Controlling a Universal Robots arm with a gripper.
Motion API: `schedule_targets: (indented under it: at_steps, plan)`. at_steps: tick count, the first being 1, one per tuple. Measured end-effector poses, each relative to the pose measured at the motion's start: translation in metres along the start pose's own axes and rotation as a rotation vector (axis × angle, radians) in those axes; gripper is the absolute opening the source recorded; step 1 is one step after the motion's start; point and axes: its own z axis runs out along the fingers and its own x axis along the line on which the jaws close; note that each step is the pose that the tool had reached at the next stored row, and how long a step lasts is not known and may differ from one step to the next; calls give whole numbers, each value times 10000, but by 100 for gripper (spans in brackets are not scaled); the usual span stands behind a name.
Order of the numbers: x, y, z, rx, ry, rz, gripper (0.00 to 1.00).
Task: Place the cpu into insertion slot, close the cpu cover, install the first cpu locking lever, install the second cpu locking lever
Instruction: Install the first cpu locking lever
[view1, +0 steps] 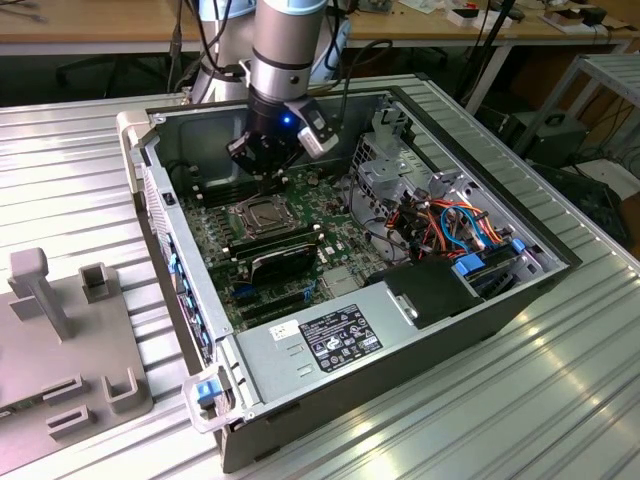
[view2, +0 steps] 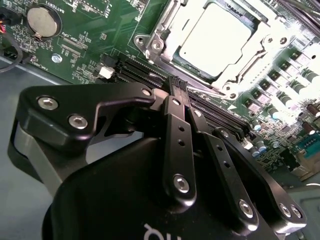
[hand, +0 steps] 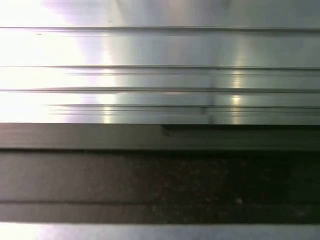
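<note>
The case (view1: 450, 340) lies open on the ribbed table (view1: 560, 400) with its side panel off, so the arm (view1: 285, 50) can come straight down onto the board (view2: 90, 45). The claw (view2: 179, 88) hangs just above the board. It is beside the slot (view1: 237, 213) rather than over it, with its tips above the long black memory slots (view2: 142, 70). Its two fingers are pressed together with nothing between them. I read that as a posture for pushing or hooking something thin, not for carrying a chip.

The cpu (view2: 215, 37) sits flat in the slot, its pale metal top showing through the window of the cover (view2: 245, 62). The cover looks folded down around it, so the first two steps appear done. Whether either lever is latched I cannot tell.

In the exterior view the claw is just beyond the slot, toward the case's back wall. A grey fixture (view1: 70, 330) stands on the table at the exterior view's left, well apart from the case.
</note>
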Motion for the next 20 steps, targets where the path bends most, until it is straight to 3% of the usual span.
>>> schedule_targets:
  at_steps: [20]
  plan:
    - [-32,4,66,1,-32,-1,11]
